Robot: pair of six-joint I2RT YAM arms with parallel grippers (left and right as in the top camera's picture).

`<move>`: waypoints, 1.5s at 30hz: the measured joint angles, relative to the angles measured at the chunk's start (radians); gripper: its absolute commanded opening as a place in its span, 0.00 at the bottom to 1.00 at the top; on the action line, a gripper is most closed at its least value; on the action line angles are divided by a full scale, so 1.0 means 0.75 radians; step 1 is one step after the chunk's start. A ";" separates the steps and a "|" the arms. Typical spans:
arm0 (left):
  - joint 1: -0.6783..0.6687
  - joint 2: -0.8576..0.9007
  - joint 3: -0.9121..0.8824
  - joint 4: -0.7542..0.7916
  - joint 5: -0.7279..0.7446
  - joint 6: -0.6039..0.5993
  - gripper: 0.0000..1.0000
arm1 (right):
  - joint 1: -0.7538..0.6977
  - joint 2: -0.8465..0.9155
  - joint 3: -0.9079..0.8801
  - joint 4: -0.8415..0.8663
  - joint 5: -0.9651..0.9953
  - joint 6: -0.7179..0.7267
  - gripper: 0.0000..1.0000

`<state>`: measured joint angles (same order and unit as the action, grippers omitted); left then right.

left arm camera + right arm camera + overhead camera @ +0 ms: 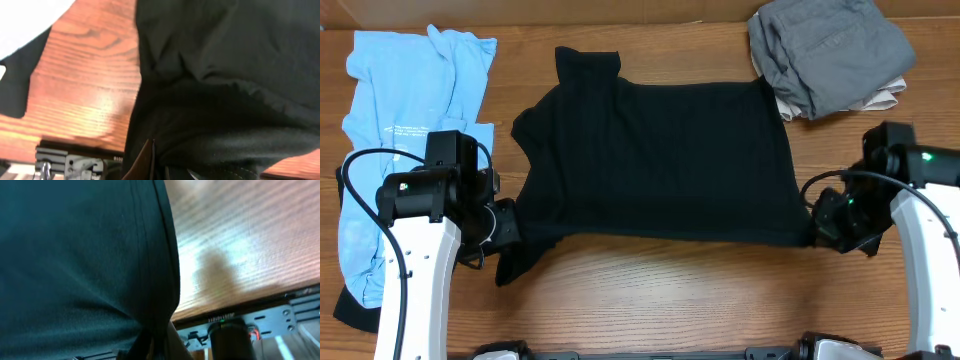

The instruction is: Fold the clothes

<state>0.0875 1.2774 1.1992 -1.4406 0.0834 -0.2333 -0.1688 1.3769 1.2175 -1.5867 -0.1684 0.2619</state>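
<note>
A black long-sleeved top (660, 160) lies spread across the middle of the wooden table, collar at the far left. My left gripper (510, 225) is shut on its near-left edge by the sleeve; the left wrist view shows black cloth (225, 100) filling the right part of the frame down to the jaws (155, 167). My right gripper (820, 222) is shut on the near-right corner of the hem; the right wrist view shows the dark hem (100, 255) running into the jaws (155, 345). The fingertips are hidden by cloth in both wrist views.
A light blue garment (400, 130) lies at the left, partly under my left arm. Folded grey trousers (825, 50) sit on a beige garment (880, 100) at the far right corner. The table's near edge (250, 305) runs well before both grippers.
</note>
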 measured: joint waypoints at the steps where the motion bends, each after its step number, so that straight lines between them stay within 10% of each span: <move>1: -0.001 0.000 -0.001 -0.013 0.000 -0.006 0.04 | 0.000 0.000 -0.022 0.004 -0.001 0.006 0.04; 25: -0.128 -0.271 -0.107 -0.001 -0.018 -0.294 0.04 | -0.001 -0.270 -0.048 -0.034 -0.009 0.264 0.04; 45: -0.135 0.313 -0.114 0.433 -0.097 -0.279 0.04 | 0.004 0.092 -0.245 0.552 -0.016 0.231 0.04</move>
<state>-0.0135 1.5124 1.1137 -1.1156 0.0109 -0.4427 -0.1658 1.4456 1.0336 -1.1725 -0.1802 0.4351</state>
